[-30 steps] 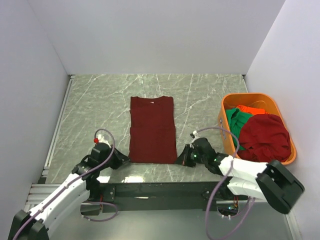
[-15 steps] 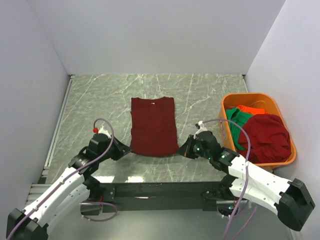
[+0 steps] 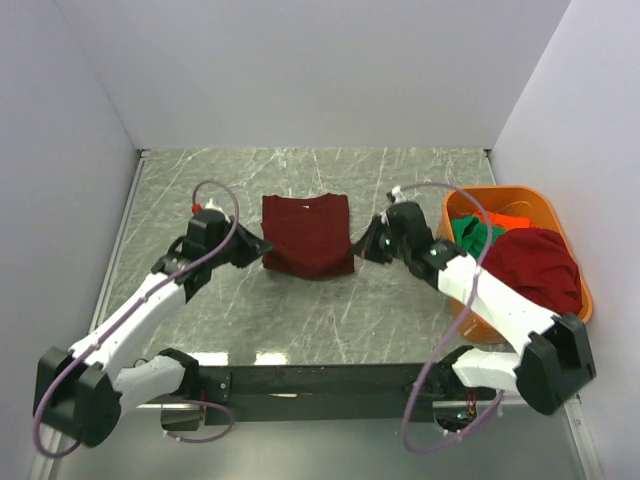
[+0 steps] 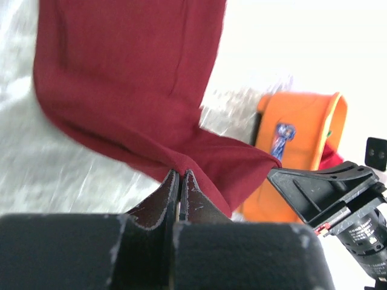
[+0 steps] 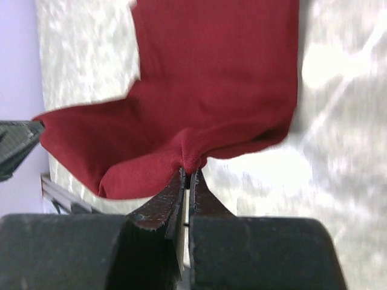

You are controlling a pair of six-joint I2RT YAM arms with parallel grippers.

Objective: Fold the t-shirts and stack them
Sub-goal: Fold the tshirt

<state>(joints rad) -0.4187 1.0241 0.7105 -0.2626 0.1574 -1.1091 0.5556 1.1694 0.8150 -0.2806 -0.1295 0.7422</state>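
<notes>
The orange basket (image 3: 522, 194) sits at the right edge of the marble table (image 3: 190, 200). It holds three crumpled shirts: a green t-shirt (image 3: 468, 240) against its left wall, an orange-red t-shirt (image 3: 506, 217) toward the far side, and a dark red t-shirt (image 3: 532, 272) heaped over the near half. On the table's middle lies the maroon t-shirt (image 3: 307, 232), partly doubled over. The left gripper (image 3: 256, 251) pinches its near left corner with fingers clamped together, and the right gripper (image 3: 361, 245) pinches the near right corner the same way, lifting that edge.
</notes>
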